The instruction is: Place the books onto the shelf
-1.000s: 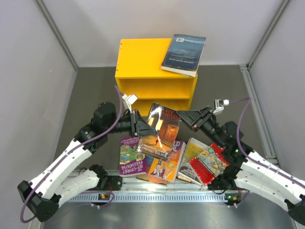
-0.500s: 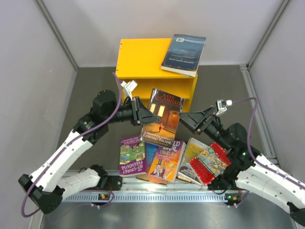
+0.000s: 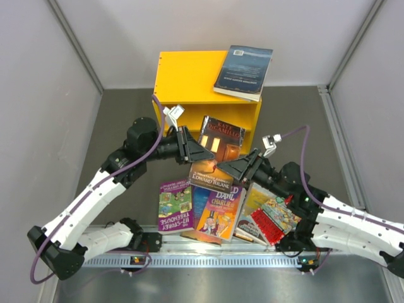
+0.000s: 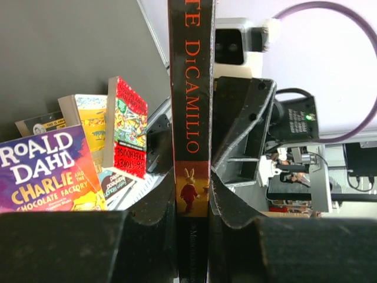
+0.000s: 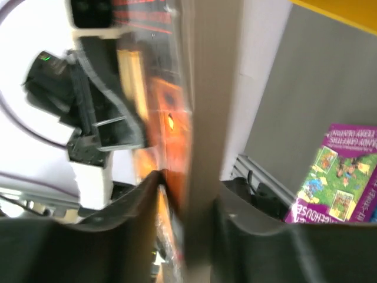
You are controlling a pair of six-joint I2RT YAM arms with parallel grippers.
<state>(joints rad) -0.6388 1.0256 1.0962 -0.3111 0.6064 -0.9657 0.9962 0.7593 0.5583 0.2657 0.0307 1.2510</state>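
Before the yellow shelf (image 3: 205, 95), the left tool (image 4: 193, 206) clamps the DiCamillo book (image 3: 216, 154) by its spine. Right wrist view shows the right tool (image 5: 188, 194) straddling its page edge, contact unclear.

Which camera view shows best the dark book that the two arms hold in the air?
The top external view is best: it shows the Kate DiCamillo book whole, cover up, in front of the yellow shelf. The left wrist view shows only its spine between the left hand fingers. The right wrist view shows a blurred page edge.
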